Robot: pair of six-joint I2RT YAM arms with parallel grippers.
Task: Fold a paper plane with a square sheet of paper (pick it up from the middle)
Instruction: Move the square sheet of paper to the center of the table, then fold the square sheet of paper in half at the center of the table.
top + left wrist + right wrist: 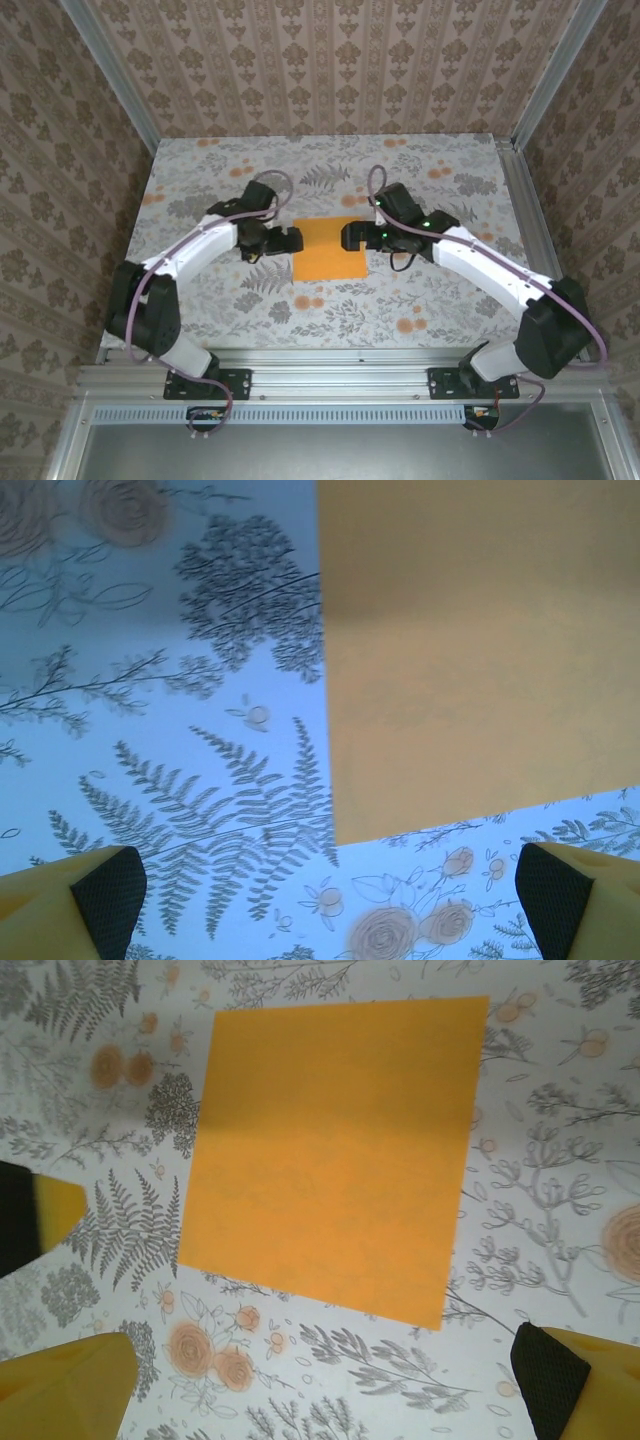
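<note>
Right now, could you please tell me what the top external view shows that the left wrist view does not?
Top external adds: the whole square sheet of paper, flat and unfolded, with the left hand and right hand open at its opposite edges. Left wrist adds: a close look at the left hand's black pads, spread wide, a sheet corner ahead of them. Shared: the sheet lying on the floral table.

Floral table, orange paper sq flat
</note>
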